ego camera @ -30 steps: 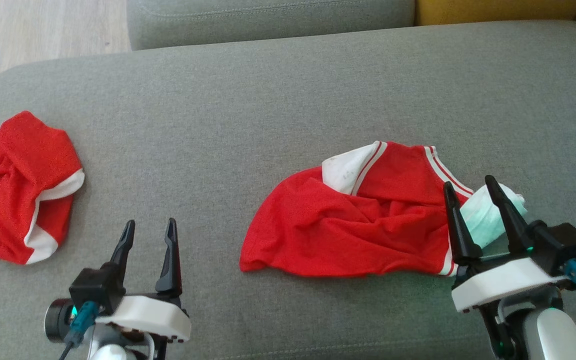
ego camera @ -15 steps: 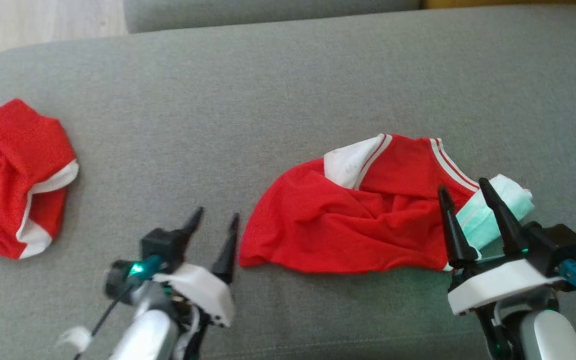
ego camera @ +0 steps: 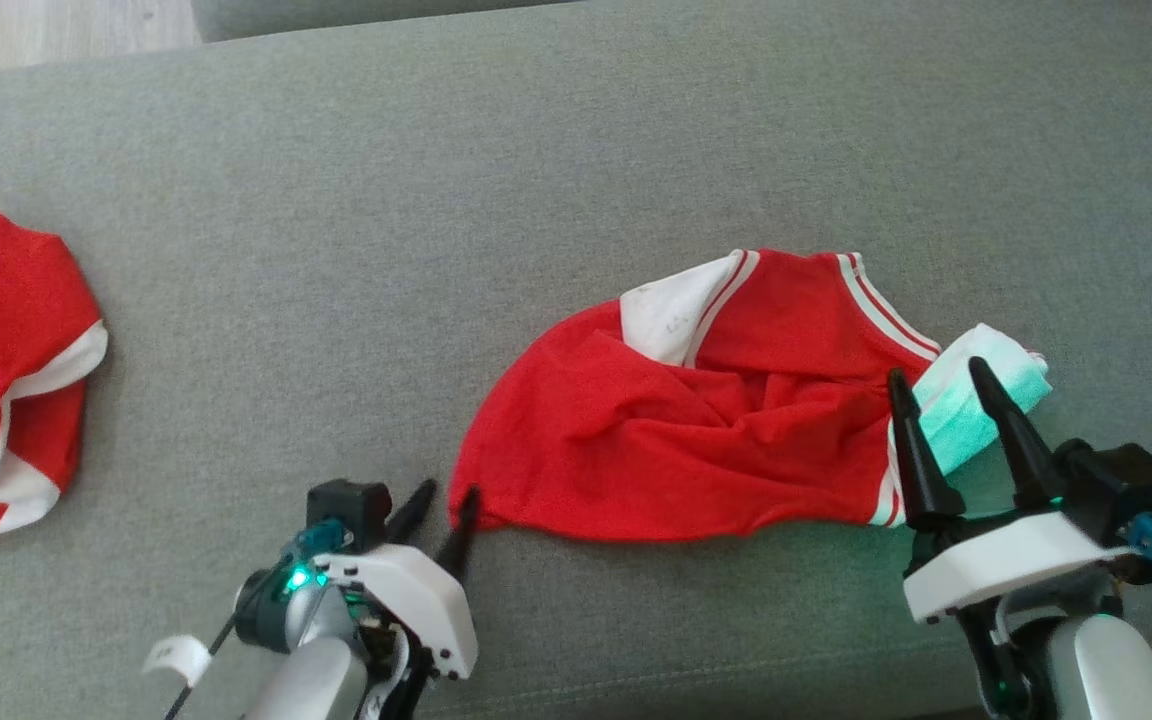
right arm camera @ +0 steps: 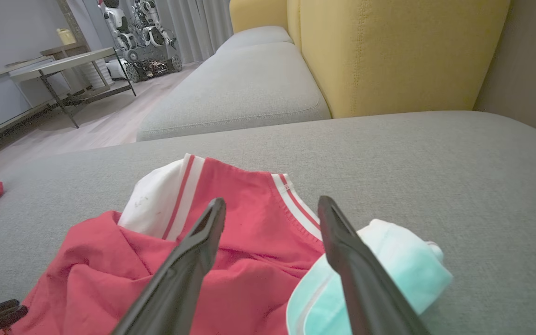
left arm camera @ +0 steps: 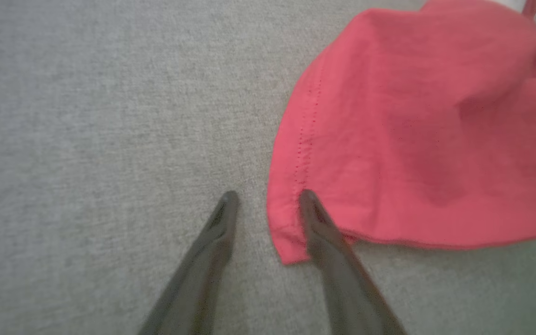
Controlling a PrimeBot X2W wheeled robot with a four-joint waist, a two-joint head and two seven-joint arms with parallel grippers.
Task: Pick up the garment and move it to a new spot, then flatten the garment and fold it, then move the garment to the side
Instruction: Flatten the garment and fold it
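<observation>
The garment (ego camera: 696,440) is a crumpled red jersey with white striped trim, lying on the grey sofa seat (ego camera: 436,250). A pale mint-white part (ego camera: 976,400) sticks out at its right end. My left gripper (ego camera: 446,495) is open at the garment's lower left corner. In the left wrist view its right finger (left arm camera: 317,223) lies over the red hem (left arm camera: 286,232) and its other finger rests on bare cushion. My right gripper (ego camera: 936,375) is open and holds nothing; it hovers over the garment's right end (right arm camera: 249,232), one finger above the mint part (right arm camera: 389,265).
A second red and white garment (ego camera: 6,370) lies at the seat's far left. Behind the seat stand a yellow cushion (right arm camera: 389,51) and another grey seat (right arm camera: 240,88). Wooden floor, a table (right arm camera: 63,60) and another robot (right arm camera: 137,28) are beyond.
My left gripper has swung right and forward to the garment's lower left corner, its fingers a little closer together. The head camera has shifted. The right gripper has kept its place.
</observation>
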